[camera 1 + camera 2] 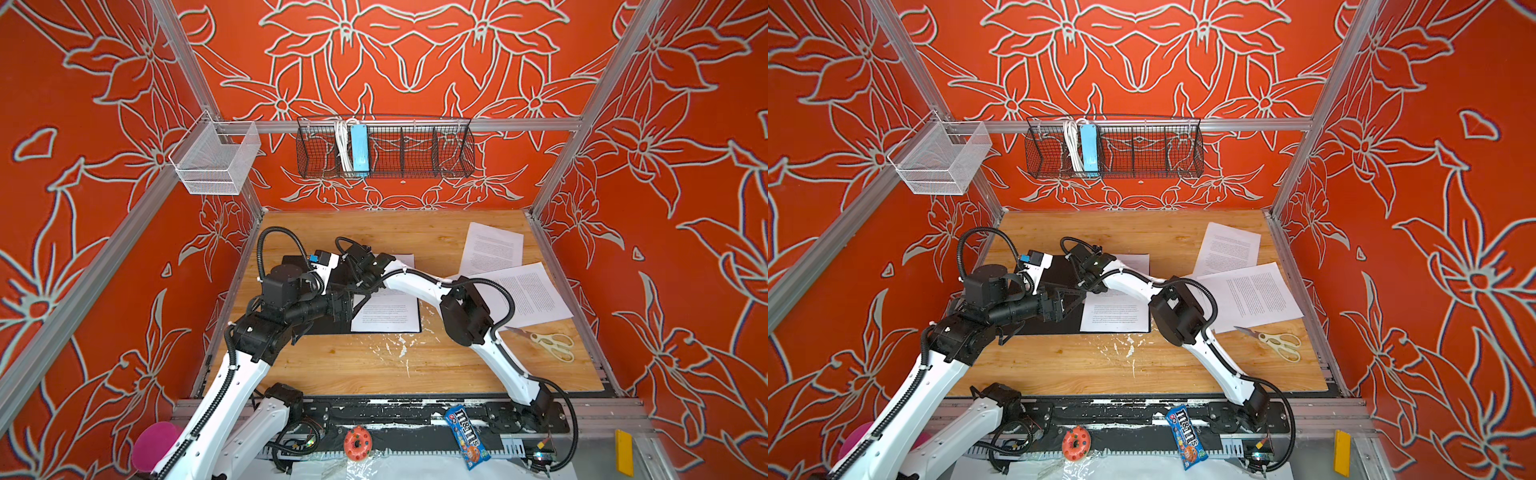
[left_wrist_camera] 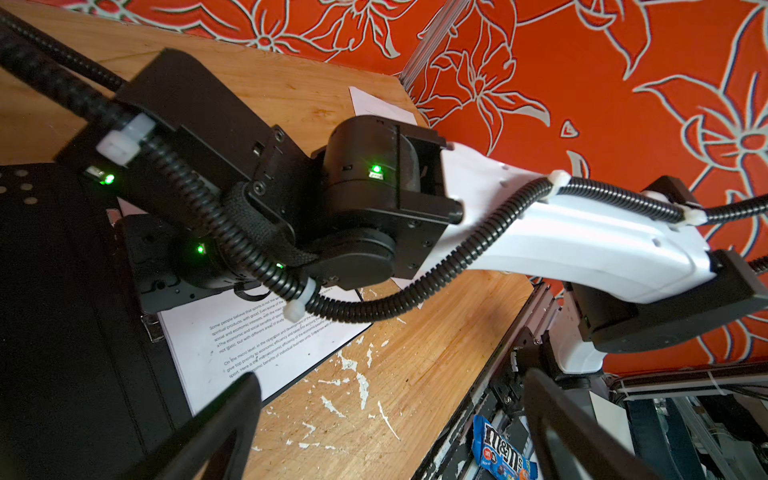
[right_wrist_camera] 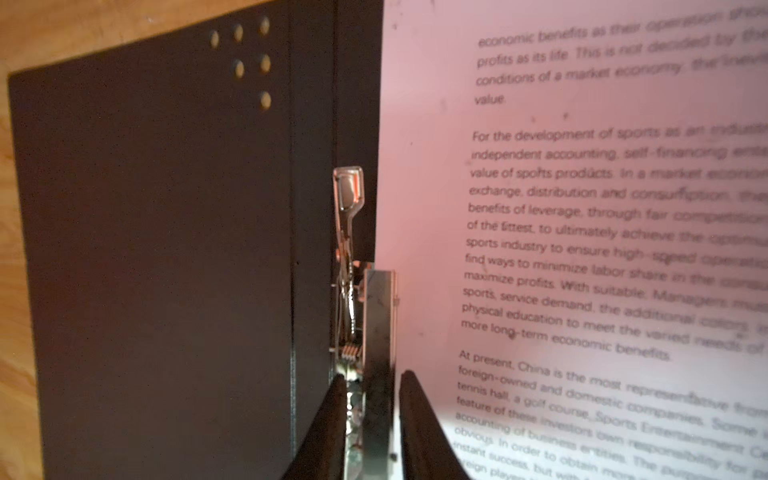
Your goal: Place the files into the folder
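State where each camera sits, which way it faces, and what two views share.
Top views: high at the front, looking down at the table, open folder, left arm and right arm.
Left wrist: on the left arm, facing the right arm across the folder; open left gripper in foreground.
Right wrist: on the right arm, looking down at the folder's clip and sheet; right gripper flanks the clip.
Shared: both wrist views show the folder's dotted corner and sheet.

Top views: high, front, both looking down on the whole bench (image 1: 374, 374).
Left wrist: low, facing the right arm (image 2: 582, 241).
Right wrist: close above the folder (image 3: 166, 249).
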Robot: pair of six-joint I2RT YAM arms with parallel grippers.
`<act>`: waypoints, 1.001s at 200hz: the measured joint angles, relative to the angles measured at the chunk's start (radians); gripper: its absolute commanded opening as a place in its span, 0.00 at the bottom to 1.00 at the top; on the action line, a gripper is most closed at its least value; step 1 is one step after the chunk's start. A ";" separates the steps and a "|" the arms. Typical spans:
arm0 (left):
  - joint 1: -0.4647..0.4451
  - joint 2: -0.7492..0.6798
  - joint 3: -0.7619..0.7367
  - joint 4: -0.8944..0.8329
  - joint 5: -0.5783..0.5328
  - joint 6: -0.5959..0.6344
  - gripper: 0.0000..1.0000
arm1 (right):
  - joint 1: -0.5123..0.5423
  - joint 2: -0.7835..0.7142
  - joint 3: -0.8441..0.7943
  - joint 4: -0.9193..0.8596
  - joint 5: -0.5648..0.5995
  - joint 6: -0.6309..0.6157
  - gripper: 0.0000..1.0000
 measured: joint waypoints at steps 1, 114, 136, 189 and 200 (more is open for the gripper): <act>0.000 0.000 0.000 0.000 0.000 0.000 0.98 | 0.000 0.000 0.000 0.000 -0.001 -0.002 0.32; 0.007 -0.017 -0.002 -0.014 -0.087 -0.016 0.98 | -0.003 -0.203 -0.134 -0.007 0.122 -0.148 0.80; 0.008 -0.080 -0.016 0.001 -0.150 -0.044 0.98 | -0.035 -0.487 -0.454 0.112 0.111 -0.220 0.84; 0.009 -0.098 -0.045 0.047 -0.089 -0.072 0.98 | -0.446 -1.178 -1.293 0.333 0.005 -0.282 0.98; 0.003 -0.050 -0.047 0.066 -0.044 -0.087 0.98 | -0.502 -1.262 -1.383 0.325 -0.016 -0.291 0.98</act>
